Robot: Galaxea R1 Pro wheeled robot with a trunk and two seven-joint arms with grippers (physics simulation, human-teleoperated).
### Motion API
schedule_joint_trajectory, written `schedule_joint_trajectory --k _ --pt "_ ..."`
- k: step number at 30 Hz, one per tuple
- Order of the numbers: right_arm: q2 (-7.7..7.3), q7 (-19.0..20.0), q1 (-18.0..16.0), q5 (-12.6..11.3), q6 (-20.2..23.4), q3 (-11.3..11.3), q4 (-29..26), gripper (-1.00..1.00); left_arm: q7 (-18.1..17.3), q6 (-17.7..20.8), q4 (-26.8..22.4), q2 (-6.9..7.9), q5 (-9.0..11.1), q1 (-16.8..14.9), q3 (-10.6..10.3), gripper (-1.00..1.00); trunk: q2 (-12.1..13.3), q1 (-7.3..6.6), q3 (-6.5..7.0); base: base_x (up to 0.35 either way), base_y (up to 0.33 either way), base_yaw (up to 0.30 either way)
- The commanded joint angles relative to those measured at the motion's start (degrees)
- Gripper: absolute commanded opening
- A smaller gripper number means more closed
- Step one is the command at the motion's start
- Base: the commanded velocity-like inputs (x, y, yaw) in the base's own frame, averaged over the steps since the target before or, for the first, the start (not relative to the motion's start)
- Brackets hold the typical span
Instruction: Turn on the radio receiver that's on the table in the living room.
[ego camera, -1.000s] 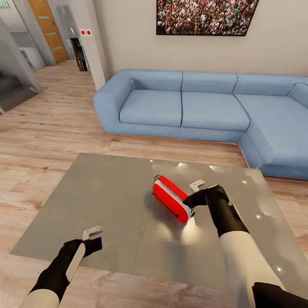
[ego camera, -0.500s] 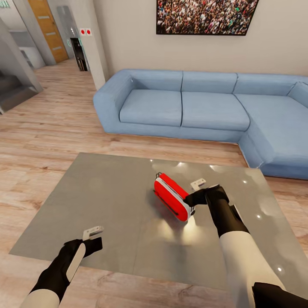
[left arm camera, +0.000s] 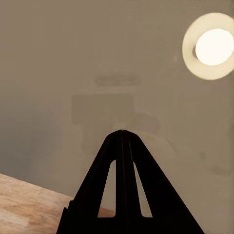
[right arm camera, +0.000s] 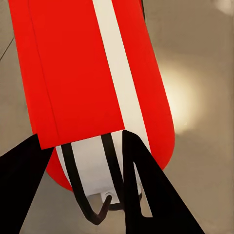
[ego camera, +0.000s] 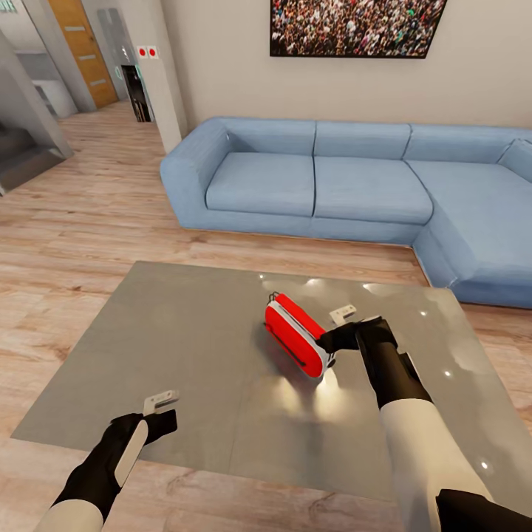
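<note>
The red radio receiver with white trim is held tipped above the glossy grey table, right of centre. Its dial is hidden. My right gripper is at the radio's near right end. In the right wrist view the gripper holds the radio, its black fingers straddling the white end of the radio receiver with its thin dark handle. My left gripper hovers over the table's front left part, and the left wrist view shows the gripper shut over the table.
A blue L-shaped sofa runs behind and to the right of the table, under a framed crowd picture. Light wood floor surrounds the table. At far left are stairs and a wooden door.
The whole picture has shifted slightly, so the camera moved. My right gripper and the radio's near end have edged a little farther from me. The left arm has stayed put.
</note>
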Motion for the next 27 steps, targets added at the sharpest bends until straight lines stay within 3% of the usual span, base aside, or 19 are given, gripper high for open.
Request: schedule_joint_trajectory --k 1,15,20,27 --pt "-0.01 -0.1 0.0 2.0 -0.8 -0.1 2.4 -1.0 0.0 0.0 0.0 0.02 0.0 0.0 0.0 -1.0 0.0 0.01 -0.01 0.0 0.0 0.0" --pt "-0.01 -0.1 0.0 1.9 -0.8 0.0 2.5 -1.0 -0.1 0.0 0.0 -0.02 0.0 0.0 0.0 -1.0 0.0 0.01 -0.01 0.0 0.0 0.0" --pt "0.05 -0.1 0.0 2.1 -0.7 0.0 2.6 -1.0 0.0 0.0 0.0 -0.09 0.0 0.0 0.0 -1.0 -2.0 1.11 -0.9 0.0 0.0 0.0" --pt "0.07 -0.1 0.0 2.1 -0.7 0.0 2.6 -1.0 -0.1 0.0 0.0 -0.11 0.0 0.0 0.0 -1.0 -2.0 1.11 -0.9 0.0 0.0 0.0"
